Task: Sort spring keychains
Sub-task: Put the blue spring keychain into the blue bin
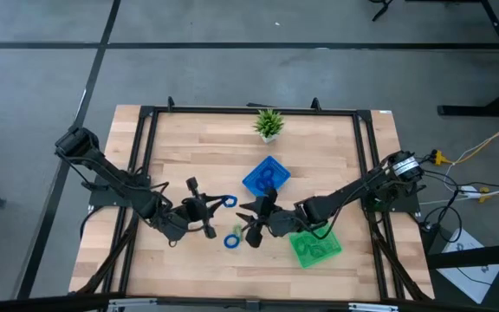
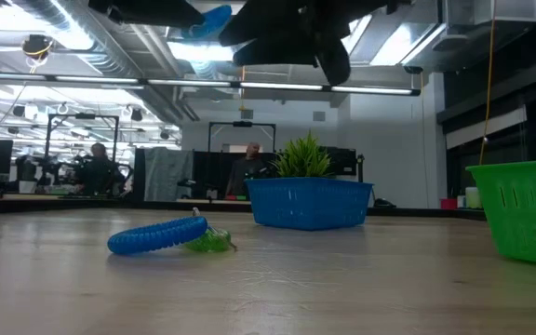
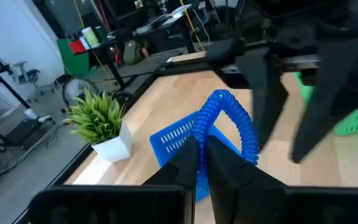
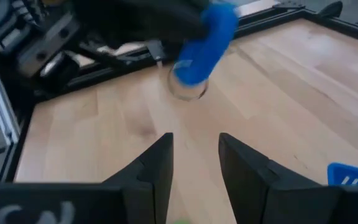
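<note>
Jaws of left gripper [image 3: 202, 163] pinched narrow on a bright blue coiled plastic spring keychain [image 3: 232, 124], loop standing out past the fingertips, lifted off the light wooden table [image 1: 197, 147]. Jaws of right gripper [image 4: 194, 163] parted about halfway, nothing between them, pointed at the held blue loop from the other side.

Landmark: blue square plastic basket tray [image 1: 266, 176], mid-table. Left gripper [image 1: 208, 208] hangs to the left of the blue tray and a little nearer the table's front edge; held blue keychain [image 1: 229, 201] sticks out toward the tray, closest part of the load to it. Right gripper [image 1: 254, 221] sits straight in front of the blue tray, just right of the held loop. Second blue spring keychain [image 1: 232, 239] lies flat on the wood in front of the blue tray, between the two grippers; low view shows a light green spring keychain [image 2: 210, 241] touching it, long axis of the blue one [image 2: 156, 236] running roughly sideways across that view. Green square plastic basket tray [image 1: 314, 247] front-right of the blue tray, already holding green loops. Small green potted plant [image 1: 268, 124] behind the blue tray.

Judgement: handover step; blue tray lies ahead-right of left jaws, left arm loaded and right jaws reaching for the held loop, so pass to right gripper likely. Right arm nearer the green tray and the resting pair. Risk: arms crowd each other near the tray.
</note>
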`<action>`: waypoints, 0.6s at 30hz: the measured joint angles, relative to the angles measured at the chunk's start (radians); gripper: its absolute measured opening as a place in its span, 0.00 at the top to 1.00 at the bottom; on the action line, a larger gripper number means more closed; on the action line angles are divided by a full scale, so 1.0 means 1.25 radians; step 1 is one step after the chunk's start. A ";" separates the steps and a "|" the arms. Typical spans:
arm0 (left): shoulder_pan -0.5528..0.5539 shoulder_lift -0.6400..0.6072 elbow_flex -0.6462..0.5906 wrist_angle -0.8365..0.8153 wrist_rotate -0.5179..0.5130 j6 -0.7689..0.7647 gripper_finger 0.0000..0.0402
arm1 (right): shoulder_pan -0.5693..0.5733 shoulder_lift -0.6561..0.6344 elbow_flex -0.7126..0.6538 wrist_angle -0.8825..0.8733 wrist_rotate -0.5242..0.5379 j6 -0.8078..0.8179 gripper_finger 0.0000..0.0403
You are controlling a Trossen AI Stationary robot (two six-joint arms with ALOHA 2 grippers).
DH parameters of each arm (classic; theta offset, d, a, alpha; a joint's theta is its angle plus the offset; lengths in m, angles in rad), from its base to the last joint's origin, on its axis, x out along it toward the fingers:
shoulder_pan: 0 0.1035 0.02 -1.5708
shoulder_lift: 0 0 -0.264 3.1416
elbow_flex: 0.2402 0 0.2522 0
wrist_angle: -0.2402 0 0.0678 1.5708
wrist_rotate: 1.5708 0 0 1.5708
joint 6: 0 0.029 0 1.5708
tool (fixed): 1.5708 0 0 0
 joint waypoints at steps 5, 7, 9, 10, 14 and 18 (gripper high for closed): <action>-0.004 0.007 0.001 0.002 0.000 0.014 0.96 | -0.022 0.000 0.000 0.035 -0.073 -0.012 0.68; -0.004 0.012 0.001 0.000 0.000 0.027 0.96 | -0.032 0.000 0.000 0.056 -0.108 -0.018 0.68; -0.003 0.019 0.001 0.002 0.000 0.029 0.96 | -0.041 0.000 0.000 0.069 -0.125 -0.020 0.68; -0.002 0.025 0.001 0.001 0.001 0.032 0.96 | -0.045 0.000 0.000 0.072 -0.127 -0.020 0.68; -0.003 0.040 0.001 0.002 0.001 0.062 0.96 | -0.058 0.000 0.000 0.079 -0.134 -0.022 0.68; -0.003 0.044 0.001 0.003 0.020 0.066 0.96 | -0.067 0.000 0.000 0.078 -0.155 -0.023 0.68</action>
